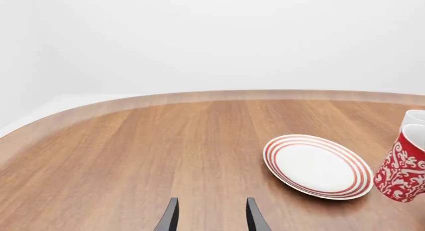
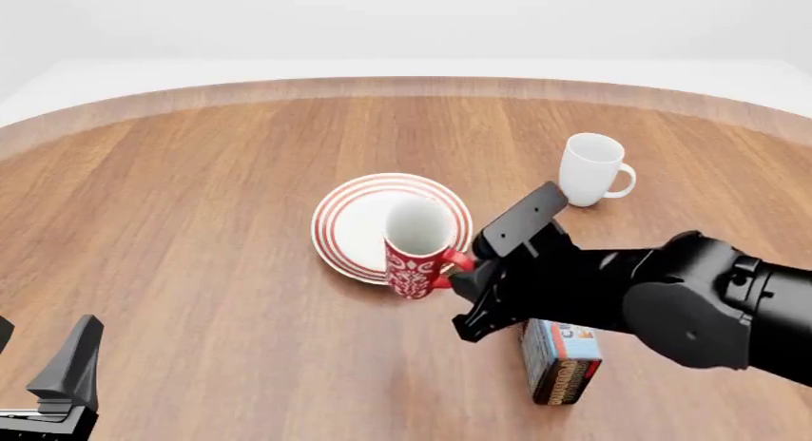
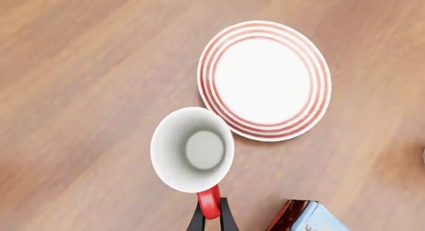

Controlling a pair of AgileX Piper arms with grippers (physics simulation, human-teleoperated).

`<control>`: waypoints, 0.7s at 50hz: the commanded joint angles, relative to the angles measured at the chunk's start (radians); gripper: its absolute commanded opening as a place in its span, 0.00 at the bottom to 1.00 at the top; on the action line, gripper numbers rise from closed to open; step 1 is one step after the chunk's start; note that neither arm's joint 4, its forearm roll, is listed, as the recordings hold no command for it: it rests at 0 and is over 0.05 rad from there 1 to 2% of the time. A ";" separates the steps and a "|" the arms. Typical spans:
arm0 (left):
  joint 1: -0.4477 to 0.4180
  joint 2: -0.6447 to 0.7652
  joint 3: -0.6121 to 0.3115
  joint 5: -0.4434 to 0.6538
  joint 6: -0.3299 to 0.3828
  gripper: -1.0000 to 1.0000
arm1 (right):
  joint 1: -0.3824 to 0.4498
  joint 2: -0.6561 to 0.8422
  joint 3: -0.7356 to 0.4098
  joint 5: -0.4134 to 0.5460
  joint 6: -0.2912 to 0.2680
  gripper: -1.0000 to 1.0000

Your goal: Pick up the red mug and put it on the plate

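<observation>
The red mug [image 2: 416,251] with its white pattern stands upright at the near edge of the plate [image 2: 333,222]. My right gripper [image 2: 459,272] is shut on the mug's red handle [image 3: 209,203]. From above, the mug [image 3: 192,149] shows its white inside, just beside the ringed plate [image 3: 264,80] and barely overlapping its rim. I cannot tell whether the mug touches the table. My left gripper [image 2: 38,357] is open and empty at the near left corner, far from both. Its view [image 1: 212,208] shows the plate [image 1: 317,166] and the mug [image 1: 401,171].
A plain white mug [image 2: 591,170] stands behind and to the right of the plate. A small printed box [image 2: 558,360] lies on the table under my right arm, also seen as the box [image 3: 305,218]. The wooden table's curved far edge [image 2: 406,85] runs across the back.
</observation>
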 commanded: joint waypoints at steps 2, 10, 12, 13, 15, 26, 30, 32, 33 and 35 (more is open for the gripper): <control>0.000 0.000 0.000 0.000 0.000 1.00 | -0.037 0.007 -0.049 0.004 -0.028 0.00; 0.000 0.000 0.000 0.000 0.000 1.00 | -0.072 0.046 -0.094 -0.017 -0.043 0.00; 0.000 0.000 0.000 0.000 0.000 1.00 | -0.074 0.046 -0.098 -0.016 -0.045 0.00; 0.000 0.000 0.000 0.000 0.000 1.00 | -0.076 0.047 -0.102 -0.016 -0.045 0.00; 0.000 0.000 0.000 0.000 0.000 1.00 | -0.086 0.056 -0.114 -0.018 -0.045 0.00; 0.000 0.000 0.000 0.000 0.000 1.00 | -0.108 0.102 -0.154 -0.035 -0.061 0.00; 0.000 0.000 0.000 0.000 0.000 1.00 | -0.114 0.124 -0.177 -0.044 -0.069 0.00; 0.000 0.000 0.000 0.000 0.000 1.00 | -0.116 0.135 -0.187 -0.049 -0.072 0.00; 0.000 0.000 0.000 0.000 0.000 1.00 | -0.115 0.140 -0.189 -0.052 -0.072 0.00; 0.000 0.000 0.000 0.000 0.000 1.00 | -0.119 0.158 -0.197 -0.066 -0.073 0.00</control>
